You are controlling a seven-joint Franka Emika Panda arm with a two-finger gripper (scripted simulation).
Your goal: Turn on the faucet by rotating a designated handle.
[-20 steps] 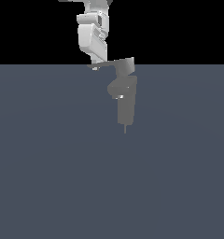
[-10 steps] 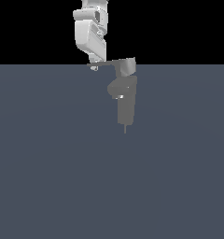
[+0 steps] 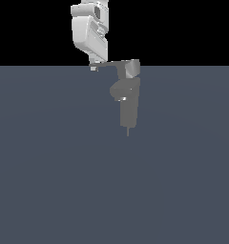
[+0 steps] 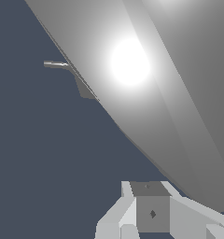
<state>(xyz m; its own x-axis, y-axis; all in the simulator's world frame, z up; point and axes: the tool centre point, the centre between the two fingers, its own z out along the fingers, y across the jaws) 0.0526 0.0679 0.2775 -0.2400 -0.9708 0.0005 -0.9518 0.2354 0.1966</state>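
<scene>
Gripper (image 4: 151, 212): in the wrist view only one grey finger pad with white housing around it shows, nearest to the camera. The gap between the jaws is not shown, so I cannot tell if they are open or closed.
Gripper, exterior view (image 3: 93, 68): only a small tip shows under the white arm (image 3: 90, 31), right at the free end of the handle. It looks touching or just beside it; which one I cannot tell.
Handle (image 4: 146, 79): in the wrist view it is very close and fills most of the picture as a wide grey blade with a bright glare spot. It passes just beside the finger pad.
Handle, exterior view (image 3: 109, 64): here it is a thin flat lever. From the boxy top cap it points to 9 o'clock, toward the exterior view's left.
Faucet (image 3: 128, 97): the exterior view shows the whole upright grey body, with the rounded bulge at the middle and the thin pin at 6 o'clock. It stands near the centre of the picture, slightly above it.
Faucet, wrist view (image 4: 72, 74): only a small far part shows past the blade edge, a thin bar and a dark wedge.
Floor (image 3: 49, 181): plain dark blue-grey surface, farthest in both views.
</scene>
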